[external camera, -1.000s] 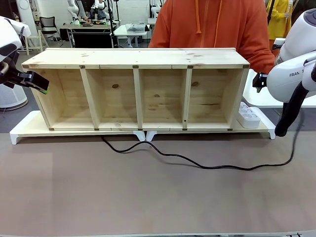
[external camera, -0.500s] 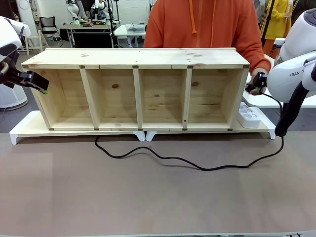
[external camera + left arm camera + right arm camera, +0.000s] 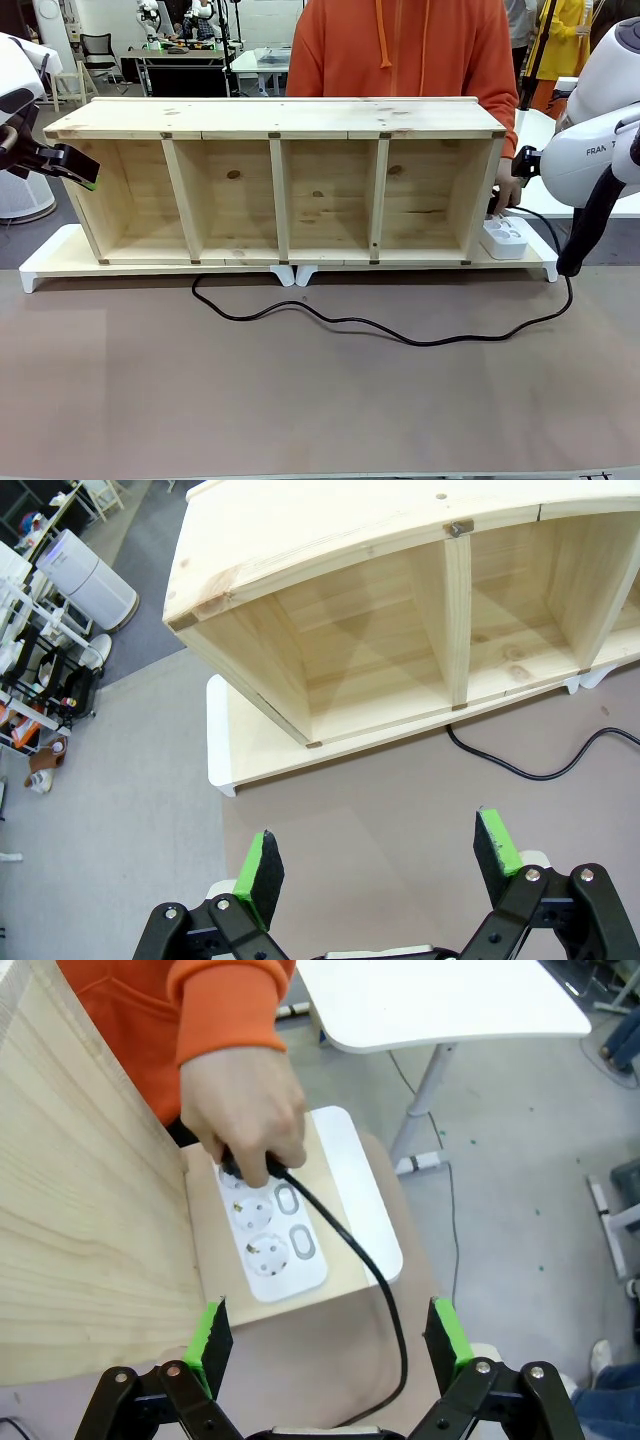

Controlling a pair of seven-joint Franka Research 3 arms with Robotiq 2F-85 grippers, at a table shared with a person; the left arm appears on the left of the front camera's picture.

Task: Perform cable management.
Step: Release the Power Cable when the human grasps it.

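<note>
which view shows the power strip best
The right wrist view: the power strip lies face-up beside the shelf, sockets visible, the person's hand pressing the cable plug into it. The front view shows it small at the shelf's right end.

Landmark: wooden shelf (image 3: pixel 280 180), long, open-fronted, four compartments, upright on the bench
Bench: brown surface (image 3: pixel 300 400) spreading in front of the wooden shelf
Base board: pale wood board (image 3: pixel 45 262) under the wooden shelf, sticking out past both its ends
Power strip: white block (image 3: pixel 268 1230) with round sockets, on a pale wood ledge just beside the shelf's right end
Person: orange hoodie (image 3: pixel 400 50), standing behind the wooden shelf at its right half
White table: (image 3: pixel 440 1000) beyond the shelf's right end, on a grey floor
Office chair: (image 3: pixel 97 48) far behind the shelf's left end
Background table: dark table (image 3: pixel 185 65) with small items, well behind the shelf
</note>
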